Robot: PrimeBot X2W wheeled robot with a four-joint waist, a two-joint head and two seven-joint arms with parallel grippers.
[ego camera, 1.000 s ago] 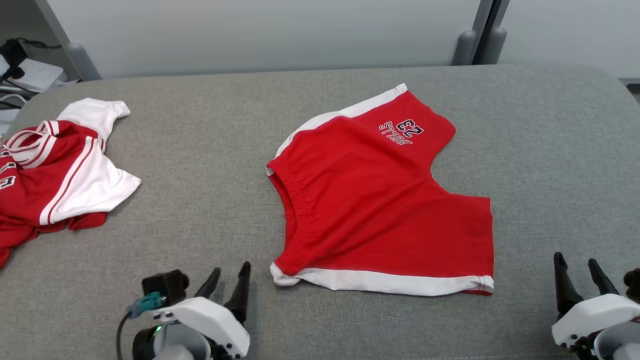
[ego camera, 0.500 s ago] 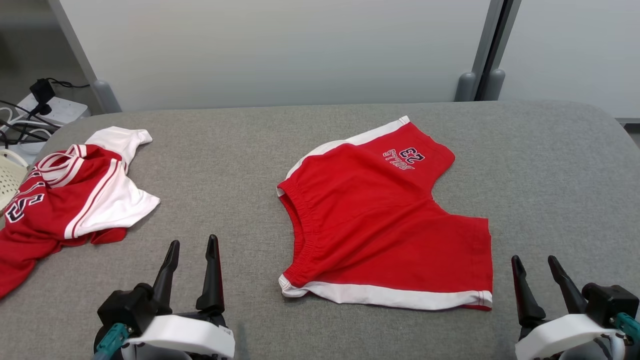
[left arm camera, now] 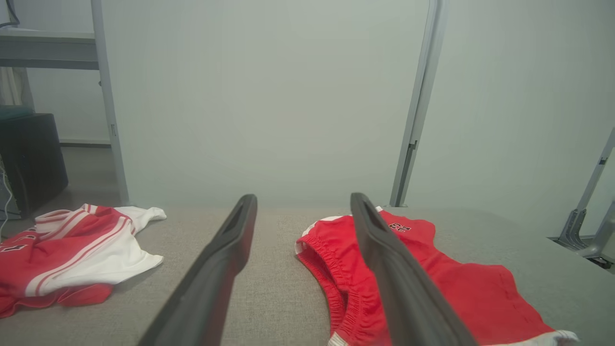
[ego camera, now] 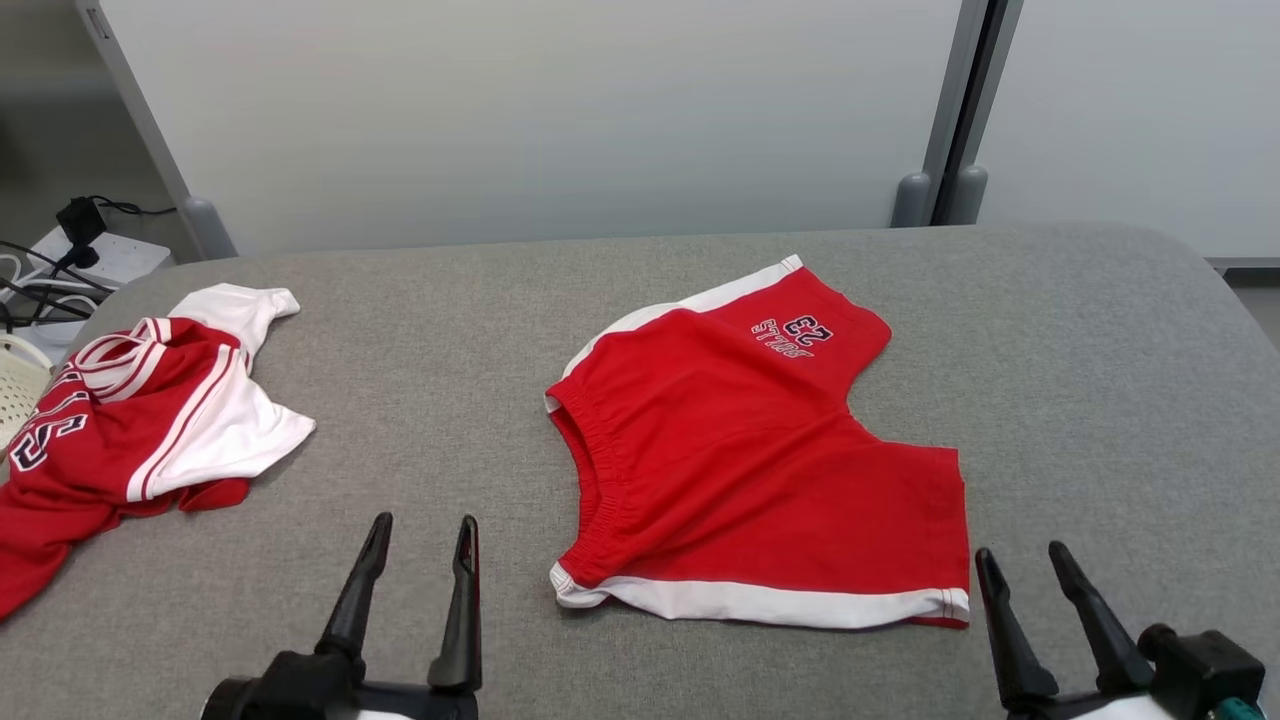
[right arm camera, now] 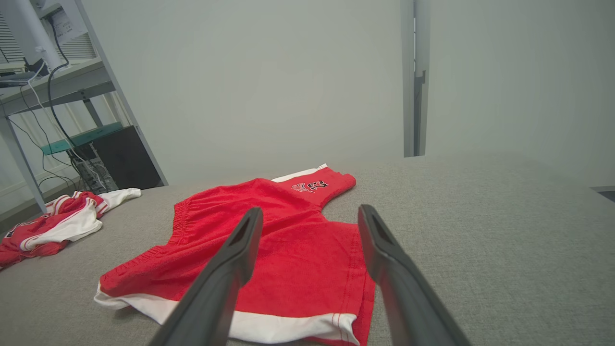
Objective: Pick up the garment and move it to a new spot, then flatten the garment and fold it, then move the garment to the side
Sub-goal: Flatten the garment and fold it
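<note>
Left hand (ego camera: pixel 425 520) and right hand (ego camera: pixel 1021 550): both spread wide and empty, raised well above the table on either side of the near hem. Red shorts (ego camera: pixel 760 450) lie flat mid-counter (ego camera: pixel 450 330).

Risk: I pinch one layer only and the cloth bunches on the fold.

Crumpled jersey (ego camera: pixel 150 420) crowds the left. Bare room to the right and beyond.

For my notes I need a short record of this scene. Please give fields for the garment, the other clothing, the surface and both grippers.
garment: red shorts, lying flat, unfolded
other clothing: red and white jersey, crumpled, far left
surface: grey padded table
left gripper: open, empty, apart from shorts
right gripper: open, empty, beside hem corner
</note>
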